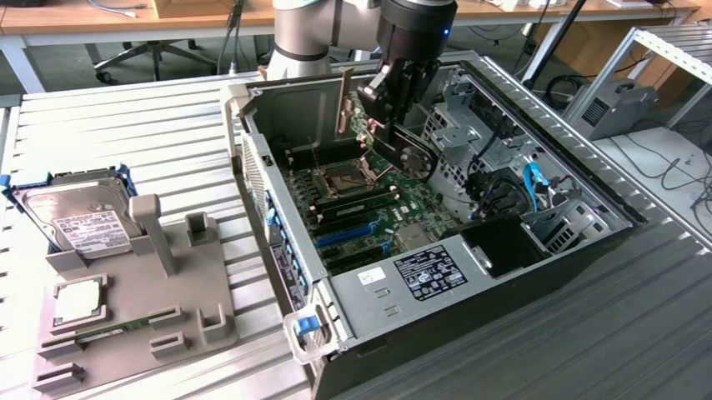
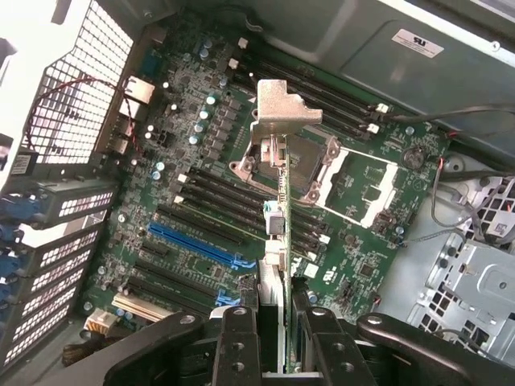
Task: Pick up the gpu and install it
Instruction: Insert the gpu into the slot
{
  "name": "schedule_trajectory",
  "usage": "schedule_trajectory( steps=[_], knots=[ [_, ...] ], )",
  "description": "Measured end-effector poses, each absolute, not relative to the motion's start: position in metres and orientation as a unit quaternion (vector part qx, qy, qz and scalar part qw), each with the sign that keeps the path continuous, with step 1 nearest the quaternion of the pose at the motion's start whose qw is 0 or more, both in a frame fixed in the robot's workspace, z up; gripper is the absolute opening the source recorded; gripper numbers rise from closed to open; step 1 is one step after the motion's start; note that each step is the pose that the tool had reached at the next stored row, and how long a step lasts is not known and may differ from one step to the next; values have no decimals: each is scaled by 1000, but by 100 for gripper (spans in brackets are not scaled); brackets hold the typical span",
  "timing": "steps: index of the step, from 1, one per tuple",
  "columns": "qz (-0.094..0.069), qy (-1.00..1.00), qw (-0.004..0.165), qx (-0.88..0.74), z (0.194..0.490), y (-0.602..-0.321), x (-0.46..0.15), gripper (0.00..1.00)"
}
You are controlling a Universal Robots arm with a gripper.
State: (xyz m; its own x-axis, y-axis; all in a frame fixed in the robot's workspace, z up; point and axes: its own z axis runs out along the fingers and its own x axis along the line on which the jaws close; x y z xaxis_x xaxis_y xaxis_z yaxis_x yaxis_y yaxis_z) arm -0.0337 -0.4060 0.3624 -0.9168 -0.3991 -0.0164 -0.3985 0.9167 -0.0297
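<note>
PC case (image 1: 512, 292) is laid open on the slatted metal surface (image 1: 133, 133), motherboard (image 2: 185, 104) exposed.

Pick-up is judged done. The gpu (image 1: 406, 154) is carried inside the case opening, above the board and clear of it. It is clamped edge-on in the gripper (image 2: 280, 322), whose jaws are partly closed on the card's two faces. The silver end bracket is turned towards the case's far side wall.

Install is not done: no slot is engaged. In the wrist view the card's edge is seen over the CPU socket (image 2: 322, 169) and the black slots beside it, with the blue expansion slot (image 2: 201, 245) off to one side. Alignment and seating are judged as left.

Around it:
- Power supply (image 1: 428, 271) is fitted at the near end of the case.
- Drive cage (image 1: 456, 133) and loose cables (image 1: 501, 192) are close on the exterior view's right of the gripper. These are judged the tightest clearance.
- Grey fixture (image 1: 145, 333) is set on the exterior view's left, well apart from the case.
- Hard drive (image 1: 78, 221) is held at the fixture's far end.
</note>
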Motion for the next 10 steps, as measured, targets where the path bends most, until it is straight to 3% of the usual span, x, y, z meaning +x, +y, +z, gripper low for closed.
schedule_trajectory(
  steps=[10],
  knots=[
    [-13, 977, 11, -214, 362, -406, -34, 26]
  ],
)
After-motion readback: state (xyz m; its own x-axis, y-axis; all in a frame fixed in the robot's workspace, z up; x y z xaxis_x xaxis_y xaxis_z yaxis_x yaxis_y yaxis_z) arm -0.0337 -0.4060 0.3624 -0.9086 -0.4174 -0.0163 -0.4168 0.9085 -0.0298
